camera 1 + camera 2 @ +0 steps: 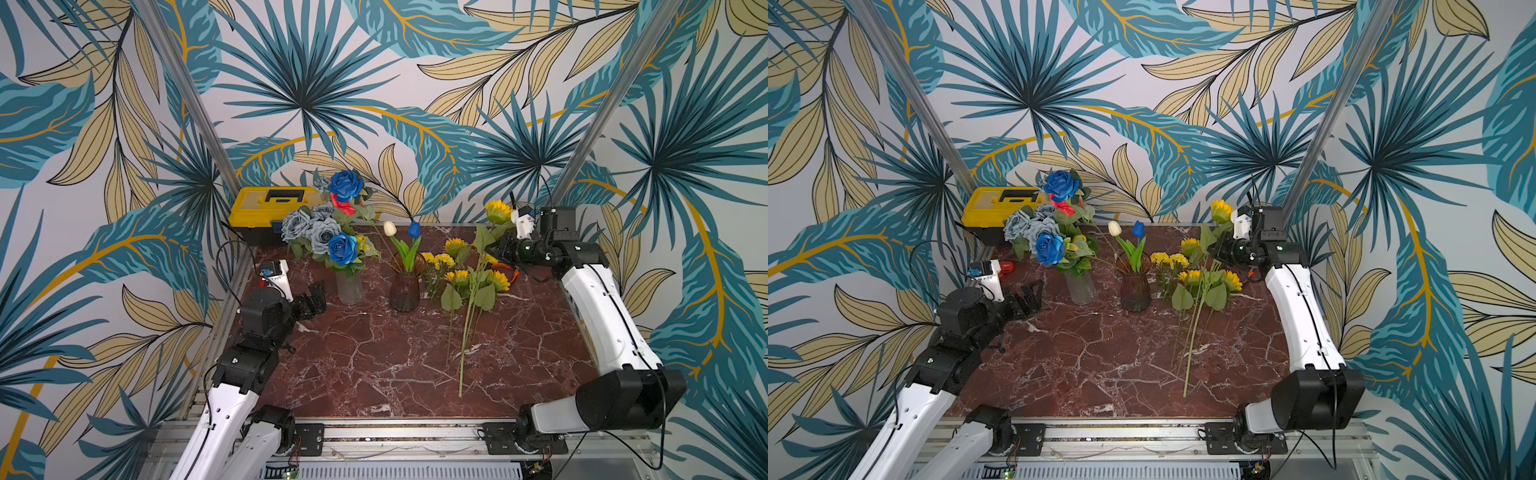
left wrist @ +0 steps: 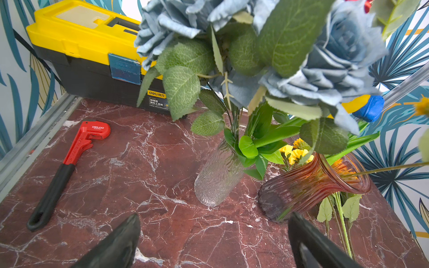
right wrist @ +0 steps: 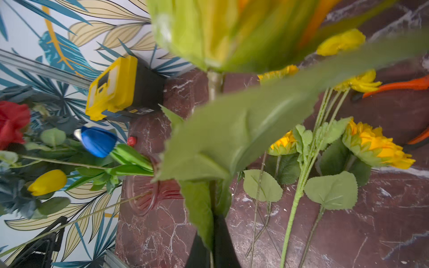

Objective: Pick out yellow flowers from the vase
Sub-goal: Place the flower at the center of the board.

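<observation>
Right claw [image 1: 493, 249]: jaws closed tight on the stem of the held sunflower [image 1: 498, 211]. The flower was up off the bench [image 1: 374, 365] at the back right, head uppermost. A broad leaf [image 3: 232, 130] hung across the wrist view and hid the pinch. I could not tell whether fabric was caught in with the stem.

Left claw [image 1: 315, 297]: jaws spread full, nothing in them, raised and just beside the clear vase [image 1: 349, 286].

Where the yellows were:
- A pile [image 1: 469, 278] lay flat on the bench beside the amber vase [image 1: 405, 291], on the right arm's side. Heads pointed to the back wall and stems to the front.
- One small yellow bud [image 1: 360, 242] sat in the clear vase, tucked among the blue and grey roses [image 1: 343, 248].
- The amber vase showed only the white and blue tulips [image 1: 390, 228].

Handling, as I judged it:
- This looked like artificial stock, very light, with a thin stem that was probably wire-cored, so stiff but springy.
- The head was the heavy end, so a low grip would let it swing and twist about the pinch.
- The leaves were soft cloth and likely slick, so a poor place to bite.
- The best hold looked to be bare stem, clear of the leaves. For the bud that meant just under the head, above the rim (little room there).
- It would want a straight upward draw, since neighbouring foliage could snag and drag the vase.
- The clear vase looked light and tippy, and the open left claw was well placed to steady it.
</observation>
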`<act>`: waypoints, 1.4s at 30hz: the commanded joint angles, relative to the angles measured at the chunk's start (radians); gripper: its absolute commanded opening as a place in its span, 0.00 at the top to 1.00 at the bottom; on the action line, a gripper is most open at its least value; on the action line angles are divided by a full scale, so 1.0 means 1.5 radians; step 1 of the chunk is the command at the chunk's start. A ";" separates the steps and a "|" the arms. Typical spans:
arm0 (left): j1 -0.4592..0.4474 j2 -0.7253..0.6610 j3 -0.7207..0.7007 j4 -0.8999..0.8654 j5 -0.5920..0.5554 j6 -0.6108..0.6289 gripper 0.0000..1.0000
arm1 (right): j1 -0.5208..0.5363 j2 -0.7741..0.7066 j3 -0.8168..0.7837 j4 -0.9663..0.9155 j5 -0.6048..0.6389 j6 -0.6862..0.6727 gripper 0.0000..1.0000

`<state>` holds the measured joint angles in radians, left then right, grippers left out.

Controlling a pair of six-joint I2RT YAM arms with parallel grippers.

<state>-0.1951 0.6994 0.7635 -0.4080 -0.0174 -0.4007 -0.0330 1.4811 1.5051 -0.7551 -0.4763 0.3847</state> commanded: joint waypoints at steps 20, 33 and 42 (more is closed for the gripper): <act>0.006 0.012 -0.010 0.012 0.010 -0.001 0.01 | -0.016 0.301 0.068 0.000 0.060 -0.025 1.00; 0.007 0.012 -0.009 0.013 0.020 0.001 0.01 | -0.016 0.298 0.061 0.013 0.051 -0.018 1.00; 0.006 0.004 -0.005 0.012 0.022 -0.011 0.01 | -0.016 0.273 0.048 0.020 0.063 -0.017 0.68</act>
<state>-0.1947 0.7181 0.7559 -0.4080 0.0051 -0.4053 -0.0528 1.9247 1.5913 -0.7307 -0.4000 0.3634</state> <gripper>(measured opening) 0.995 0.295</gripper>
